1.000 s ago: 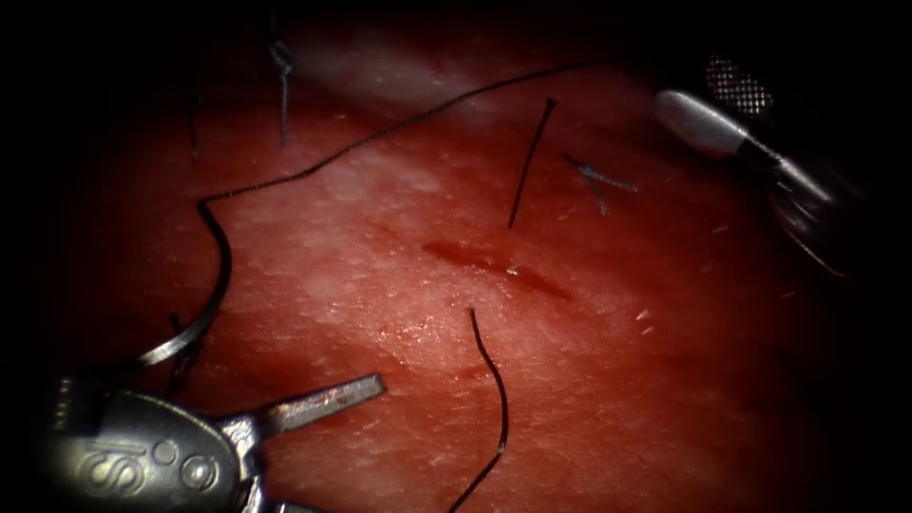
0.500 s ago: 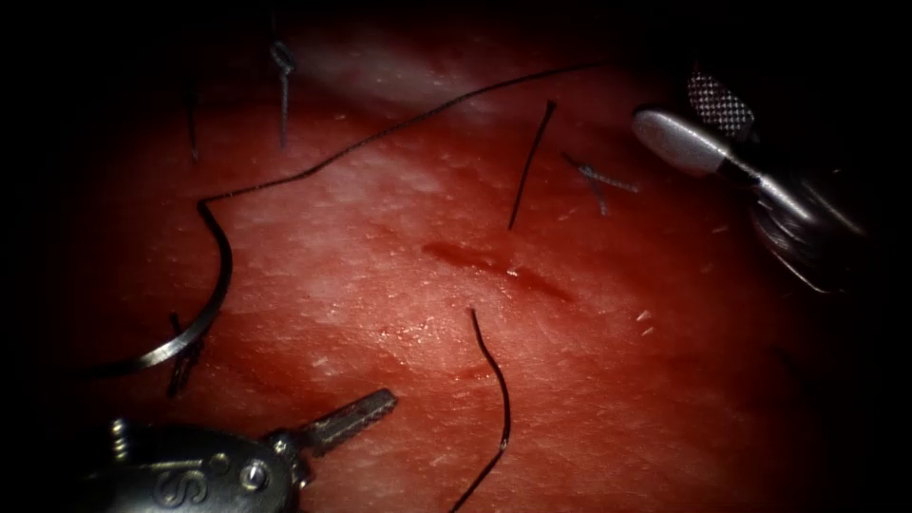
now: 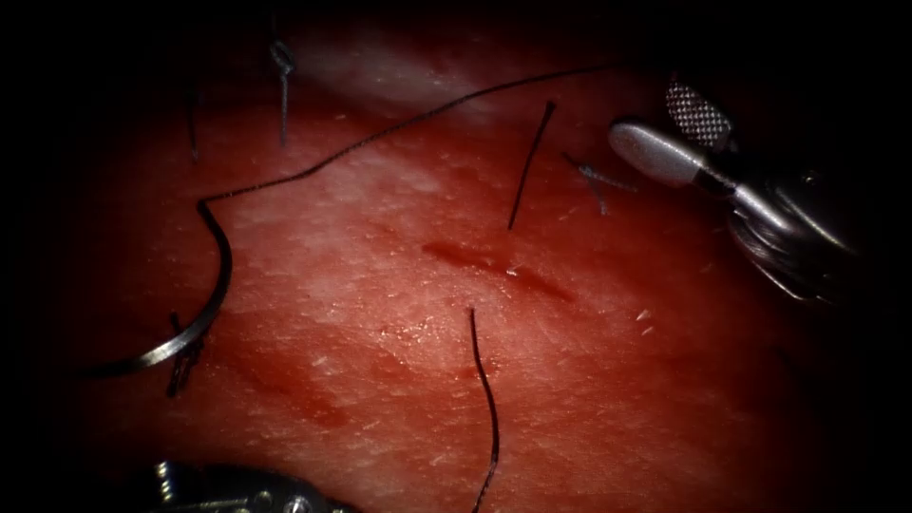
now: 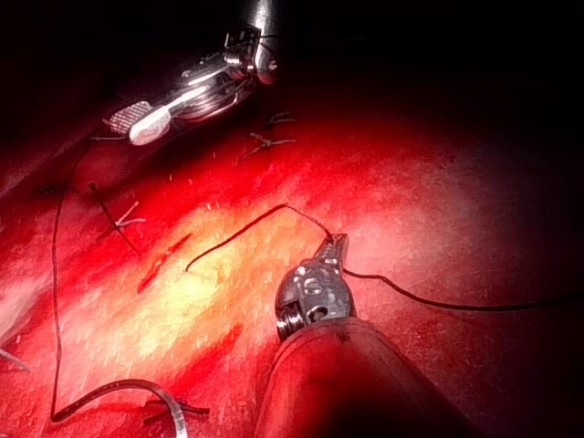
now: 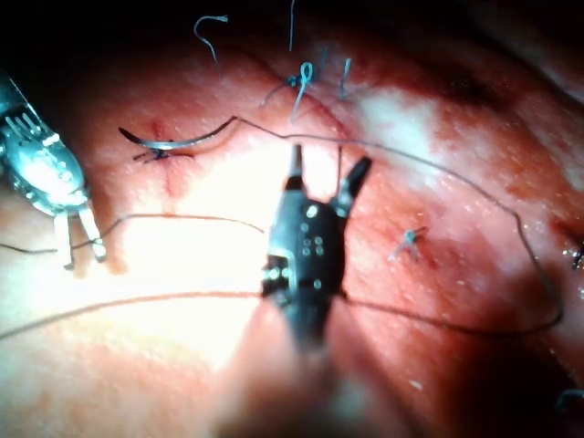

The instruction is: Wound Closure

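Note:
The curved needle (image 3: 214,294) lies free on the tissue (image 3: 589,380), left of the cut (image 3: 494,266), and neither tool holds it. Its thread (image 3: 399,123) runs up and to the right. My left tool's wrist body (image 3: 237,496) sits at the lower edge. In the left wrist view my left tool (image 4: 335,246) is open around a dark thread (image 4: 246,228), which enters the tissue below the cut. At the upper right my right tool (image 3: 646,114) is open and holds nothing. The right wrist view has my right tool (image 5: 328,162), the needle (image 5: 173,143) and my left tool (image 5: 78,246).
Tied stitches with cut ends sit at the upper left (image 3: 282,66) and right of the cut (image 3: 594,176). A short cut end (image 3: 527,161) stands above the cut. Red fluid wets the tissue around the cut.
My left tool has drawn back toward the lower edge, and its jaws are still open. The thread below the cut has straightened. My right tool has moved left, still open.

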`<action>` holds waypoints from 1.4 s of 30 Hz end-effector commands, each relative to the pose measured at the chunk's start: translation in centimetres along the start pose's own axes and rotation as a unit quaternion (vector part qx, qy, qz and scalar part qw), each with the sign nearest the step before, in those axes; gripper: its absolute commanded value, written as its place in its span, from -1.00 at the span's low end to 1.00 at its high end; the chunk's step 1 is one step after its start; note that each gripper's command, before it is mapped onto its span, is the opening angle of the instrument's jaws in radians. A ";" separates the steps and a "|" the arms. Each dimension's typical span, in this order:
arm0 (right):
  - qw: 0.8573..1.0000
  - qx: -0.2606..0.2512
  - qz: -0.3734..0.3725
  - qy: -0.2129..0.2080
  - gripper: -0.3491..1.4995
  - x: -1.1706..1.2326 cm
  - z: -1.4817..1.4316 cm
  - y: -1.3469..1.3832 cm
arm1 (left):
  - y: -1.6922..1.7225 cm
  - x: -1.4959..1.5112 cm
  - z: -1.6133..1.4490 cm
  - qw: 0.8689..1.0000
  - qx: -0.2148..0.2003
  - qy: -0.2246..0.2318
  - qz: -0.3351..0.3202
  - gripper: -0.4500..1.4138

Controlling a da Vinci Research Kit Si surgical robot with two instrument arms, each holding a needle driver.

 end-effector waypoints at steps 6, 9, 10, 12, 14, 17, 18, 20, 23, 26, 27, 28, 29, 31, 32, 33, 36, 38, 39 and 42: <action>1.000 0.001 -0.005 -0.001 0.56 -0.03 0.05 -0.05 | -0.09 0.09 0.00 0.999 0.021 0.036 0.003 -1.00; 0.999 0.001 -0.034 0.000 0.69 -0.01 0.04 -0.06 | -0.15 0.23 -0.06 0.998 0.039 0.049 0.008 -1.00; 0.999 0.004 -0.051 0.001 0.69 0.00 0.04 -0.06 | -0.17 0.28 -0.09 0.998 0.045 0.051 0.009 -1.00; 0.993 0.010 -0.114 0.003 0.65 0.04 0.00 -0.07 | -0.22 0.37 -0.14 0.997 0.051 0.058 0.012 -1.00; 0.985 0.017 -0.170 -0.001 0.65 0.09 -0.03 -0.09 | -0.26 0.43 -0.18 0.996 0.059 0.061 0.015 -1.00; 0.968 0.038 -0.249 -0.013 0.63 0.20 -0.09 -0.17 | -0.34 0.45 -0.23 0.995 0.074 0.062 0.017 -1.00; 0.961 0.054 -0.269 -0.017 0.63 0.24 -0.10 -0.21 | -0.37 0.44 -0.24 0.995 0.076 0.062 0.017 -1.00; 0.949 0.086 -0.302 -0.024 0.63 0.28 -0.12 -0.30 | -0.43 0.43 -0.26 0.995 0.081 0.062 0.016 -1.00; 0.923 0.128 -0.362 -0.028 0.63 0.26 -0.14 -0.52 | -0.52 0.43 -0.29 0.994 0.085 0.064 0.015 -1.00; 0.898 0.147 -0.413 -0.038 0.63 0.20 -0.12 -0.80 | -0.59 0.43 -0.30 0.995 0.089 0.051 0.015 -1.00; 0.891 0.151 -0.426 -0.038 0.62 0.18 -0.10 -0.89 | -0.62 0.43 -0.29 0.995 0.090 0.048 0.015 -1.00; 0.883 0.156 -0.441 -0.037 0.60 0.16 -0.08 -1.00 | -0.64 0.43 -0.29 0.995 0.091 0.048 0.015 -1.00; 0.876 0.160 -0.454 -0.036 0.56 0.15 -0.06 -1.08 | -0.66 0.44 -0.29 0.995 0.091 0.048 0.018 -1.00; 0.861 0.167 -0.479 -0.032 0.49 0.13 -0.02 -1.25 | -0.70 0.44 -0.28 0.994 0.092 0.048 0.018 -1.00; 0.854 0.169 -0.491 -0.027 0.47 0.12 -0.01 -1.31 | -0.71 0.44 -0.28 0.995 0.091 0.049 0.015 -1.00; 0.849 0.172 -0.499 -0.025 0.42 0.11 0.01 -1.36 | -0.73 0.44 -0.29 0.995 0.091 0.048 0.015 -1.00; 0.827 0.177 -0.533 -0.015 0.33 0.10 0.03 -1.43 | -0.73 0.43 -0.31 0.995 0.090 0.049 0.010 -1.00; 0.815 0.176 -0.553 -0.012 0.29 0.11 0.04 -1.42 | -0.73 0.42 -0.33 0.995 0.090 0.048 0.010 -1.00; 0.808 0.173 -0.563 -0.011 0.27 0.11 0.04 -1.42 | -0.73 0.41 -0.34 0.995 0.089 0.048 0.010 -1.00; 0.798 0.170 -0.578 -0.011 0.23 0.12 0.05 -1.40 | -0.72 0.39 -0.37 0.995 0.088 0.048 0.011 -1.00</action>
